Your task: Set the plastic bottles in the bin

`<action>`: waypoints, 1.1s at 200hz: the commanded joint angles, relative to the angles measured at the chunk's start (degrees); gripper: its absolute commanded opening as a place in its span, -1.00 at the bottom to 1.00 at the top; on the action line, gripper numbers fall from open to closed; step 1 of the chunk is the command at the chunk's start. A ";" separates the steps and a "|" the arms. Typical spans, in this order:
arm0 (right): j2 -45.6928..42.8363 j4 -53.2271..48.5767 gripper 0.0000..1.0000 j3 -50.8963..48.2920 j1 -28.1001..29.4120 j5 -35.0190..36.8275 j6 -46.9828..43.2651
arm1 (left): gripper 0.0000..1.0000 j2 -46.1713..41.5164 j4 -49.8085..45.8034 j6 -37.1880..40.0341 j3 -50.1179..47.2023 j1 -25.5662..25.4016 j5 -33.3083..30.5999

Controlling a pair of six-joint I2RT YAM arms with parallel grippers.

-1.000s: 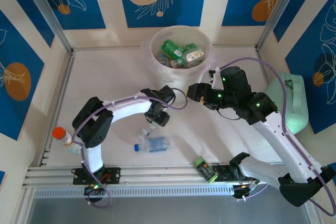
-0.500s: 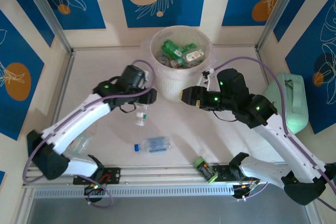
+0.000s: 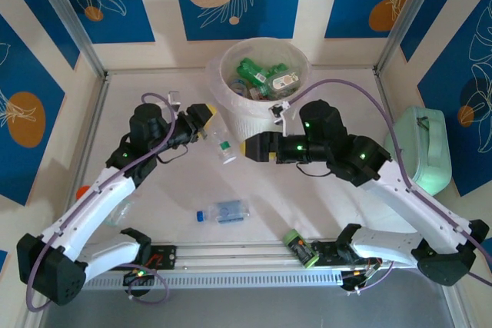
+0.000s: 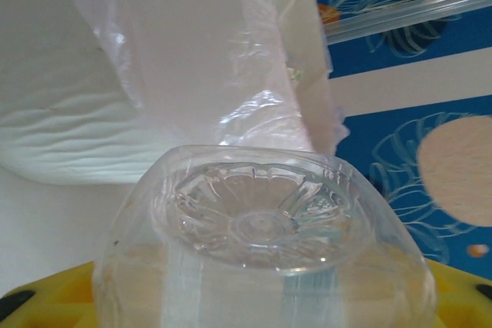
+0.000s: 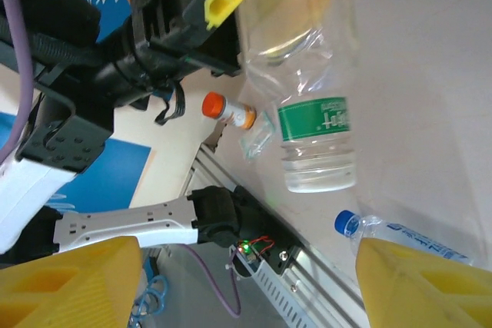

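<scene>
The left gripper (image 3: 204, 122) clamps a clear green-labelled bottle (image 5: 311, 124); its white lettering seems illegible. The right gripper (image 3: 250, 147) gapes wide, empty

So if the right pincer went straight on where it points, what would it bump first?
Probably the clear green-labelled bottle, held by the left pincer, straight ahead of the right pincer. How far off it is, is hard to judge.

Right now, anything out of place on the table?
Several strays. A green bottle lies askew on the near rail, by the right arm's base. An orange-capped bottle sits at the left edge, beside the left arm. The left gripper holds a clear bottle normally.
</scene>
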 commanded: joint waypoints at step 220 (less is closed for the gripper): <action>12.20 0.61 -0.20 10.39 1.58 -1.02 -3.76 | -0.02 1.45 29.62 -17.00 -5.52 0.49 7.57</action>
